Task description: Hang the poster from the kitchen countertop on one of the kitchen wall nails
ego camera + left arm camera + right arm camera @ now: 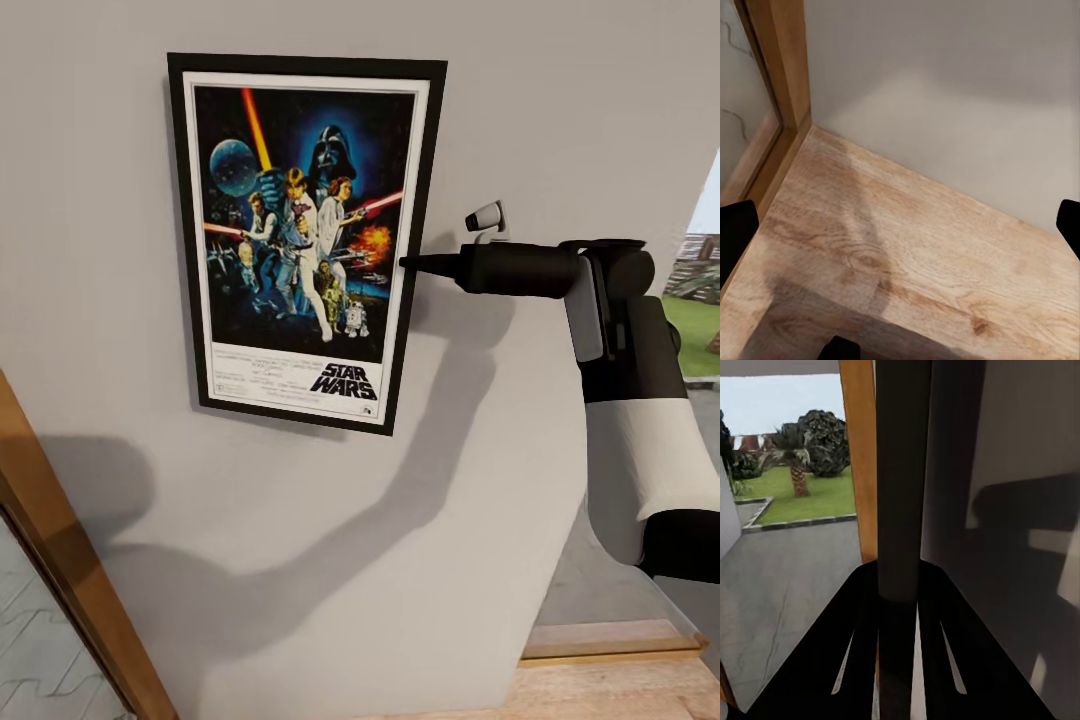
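The poster (300,230), black-framed with space-movie art and "STAR WARS" lettering, is held upright just in front of the grey wall (560,120). My right gripper (405,263) reaches in from the right and is shut on its right edge at mid height. In the right wrist view the poster's dark edge (900,472) runs between the two black fingers (847,645). My left gripper (900,232) is open, its fingertips (735,232) wide apart over the wooden floor (907,247), with nothing between them. Any nail behind the poster is hidden. The kitchen countertop is out of view.
A wooden door frame (60,560) slants at the lower left. At the right, the wall ends at an opening to a lawn and trees (700,300). A small white and dark piece (487,218) sits just above the right gripper. Wooden floor (620,690) lies below.
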### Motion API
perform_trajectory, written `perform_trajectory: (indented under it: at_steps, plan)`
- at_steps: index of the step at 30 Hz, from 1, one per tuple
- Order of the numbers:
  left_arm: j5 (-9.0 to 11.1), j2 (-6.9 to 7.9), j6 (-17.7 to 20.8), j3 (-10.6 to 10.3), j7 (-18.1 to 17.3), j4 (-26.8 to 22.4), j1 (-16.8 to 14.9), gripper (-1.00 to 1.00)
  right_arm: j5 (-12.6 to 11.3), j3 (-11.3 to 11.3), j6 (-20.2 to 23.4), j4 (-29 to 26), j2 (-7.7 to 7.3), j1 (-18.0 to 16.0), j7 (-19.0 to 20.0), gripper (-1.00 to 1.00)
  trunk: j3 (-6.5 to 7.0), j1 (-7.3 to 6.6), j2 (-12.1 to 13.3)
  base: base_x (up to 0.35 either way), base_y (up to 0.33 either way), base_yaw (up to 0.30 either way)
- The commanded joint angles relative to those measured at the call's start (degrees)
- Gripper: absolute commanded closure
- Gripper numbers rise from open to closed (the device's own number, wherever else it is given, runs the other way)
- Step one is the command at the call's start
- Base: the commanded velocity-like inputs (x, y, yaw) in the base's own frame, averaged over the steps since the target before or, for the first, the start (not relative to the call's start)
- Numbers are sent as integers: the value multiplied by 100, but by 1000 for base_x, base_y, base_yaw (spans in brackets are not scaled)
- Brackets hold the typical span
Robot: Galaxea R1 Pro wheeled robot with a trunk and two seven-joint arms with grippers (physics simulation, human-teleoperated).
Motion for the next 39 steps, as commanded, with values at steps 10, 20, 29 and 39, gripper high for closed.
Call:
perform_trajectory:
  at_steps: [10,20,29,39]
  plan:
    - [-18,1,-12,45,-31,10,-3,-100,-28,8,29,2,-2,-3,2,100,-4,2,-6,0,0,0]
    - [-18,1,-12,45,-27,10,-3,-100,-29,8,25,2,-3,-3,2,100,-4,2,-6,13,0,0]
    - [-18,1,-12,45,-26,10,-3,-100,-14,8,30,15,-4,-3,-5,100,-4,2,-6,133,0,0]
    - [-18,1,-12,45,-29,10,-3,-100,-11,0,31,19,-11,-3,-24,-100,-4,2,-6,6,0,0]
